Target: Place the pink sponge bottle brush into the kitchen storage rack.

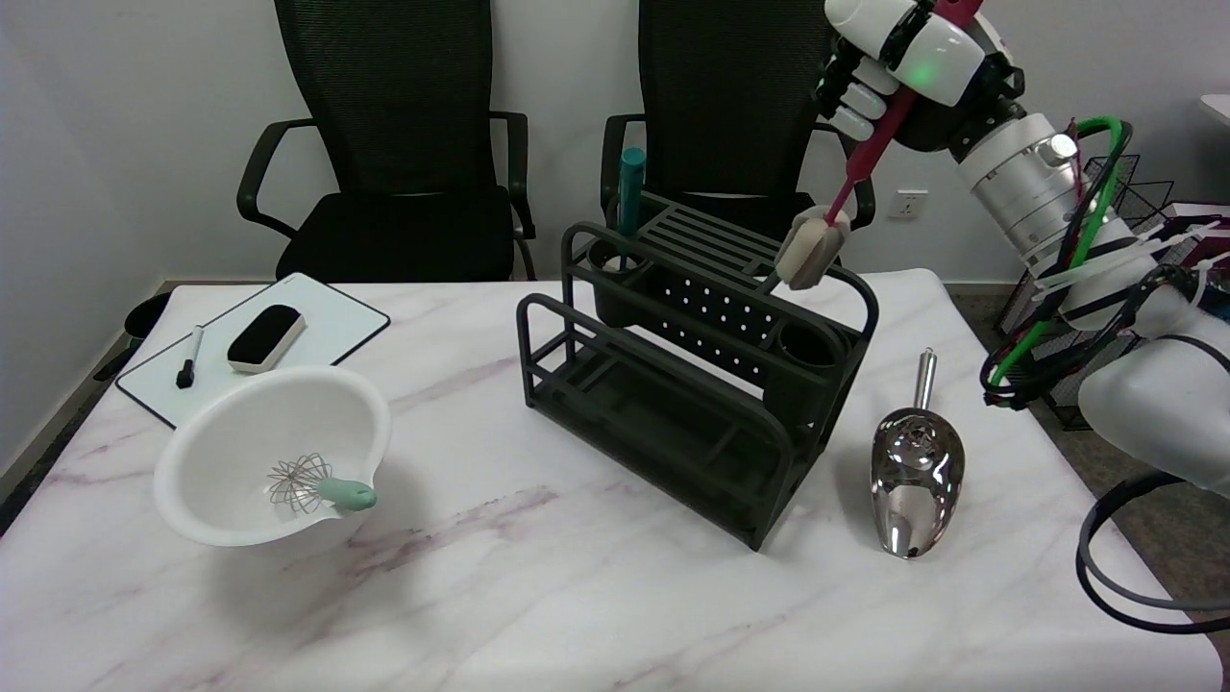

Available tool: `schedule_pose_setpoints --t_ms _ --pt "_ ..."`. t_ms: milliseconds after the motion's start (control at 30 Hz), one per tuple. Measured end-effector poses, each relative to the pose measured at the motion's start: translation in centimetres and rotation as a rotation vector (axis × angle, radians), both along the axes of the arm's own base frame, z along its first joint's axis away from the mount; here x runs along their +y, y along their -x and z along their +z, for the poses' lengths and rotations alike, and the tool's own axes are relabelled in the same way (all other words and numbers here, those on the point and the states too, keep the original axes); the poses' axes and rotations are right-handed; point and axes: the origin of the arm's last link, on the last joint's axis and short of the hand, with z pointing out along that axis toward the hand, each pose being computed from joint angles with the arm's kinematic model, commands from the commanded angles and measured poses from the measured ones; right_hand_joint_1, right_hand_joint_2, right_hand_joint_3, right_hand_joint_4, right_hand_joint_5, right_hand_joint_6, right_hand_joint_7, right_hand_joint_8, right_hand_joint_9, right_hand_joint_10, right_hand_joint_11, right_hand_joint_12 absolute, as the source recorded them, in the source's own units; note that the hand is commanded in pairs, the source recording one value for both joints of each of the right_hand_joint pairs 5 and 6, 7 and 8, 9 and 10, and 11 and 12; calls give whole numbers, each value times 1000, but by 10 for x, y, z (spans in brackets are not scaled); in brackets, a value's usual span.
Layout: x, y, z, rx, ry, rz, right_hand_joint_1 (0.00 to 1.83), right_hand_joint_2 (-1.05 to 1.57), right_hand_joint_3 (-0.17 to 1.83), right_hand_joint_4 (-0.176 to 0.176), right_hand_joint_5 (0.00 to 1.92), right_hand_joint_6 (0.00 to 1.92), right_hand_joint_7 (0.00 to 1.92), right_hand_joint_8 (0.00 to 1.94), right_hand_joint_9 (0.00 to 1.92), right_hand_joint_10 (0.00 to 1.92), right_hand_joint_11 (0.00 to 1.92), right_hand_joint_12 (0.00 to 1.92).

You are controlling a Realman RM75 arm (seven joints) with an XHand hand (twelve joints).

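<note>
In the head view, the right hand (pixel 908 58) was seen at the upper right, raised above the far side of the desk (pixel 615 596), with its fingers (pixel 858 101) curled around the red-pink handle of the pink sponge bottle brush (pixel 836 207). The brush was held tilted, handle up toward the hand and pale sponge head (pixel 809 253) down — the head was seen at the rear right top edge of the dark kitchen storage rack (pixel 697 370), close to or touching its rim; which of the two could not be told. A teal-handled tool (pixel 631 187) was stood upright in the rack's rear left cup. Right of the rack, a shiny metal scoop (pixel 916 471) was laid on the marble desk. To the left, a white bowl (pixel 274 466) was seen with a small whisk (pixel 312 485) inside it, and behind it a whiteboard (pixel 259 346) carried an eraser (pixel 266 336) and a marker (pixel 189 358). Two black chairs (pixel 394 144) were placed behind the desk.
</note>
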Motion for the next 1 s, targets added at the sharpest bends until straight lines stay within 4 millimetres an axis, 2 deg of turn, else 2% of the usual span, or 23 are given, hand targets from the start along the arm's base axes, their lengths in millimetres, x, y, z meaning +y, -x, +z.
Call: schedule_pose_setpoints --t_ms 400,1000 --pt "2 18 10 -14 16 -22 1017 1571 520 0 1920 1920 1920 1920 1920 1920 1920 1920" --pt "21 45 26 -44 64 -59 1019 1571 542 0 1920 1920 1920 1920 1920 1920 1920 1920"
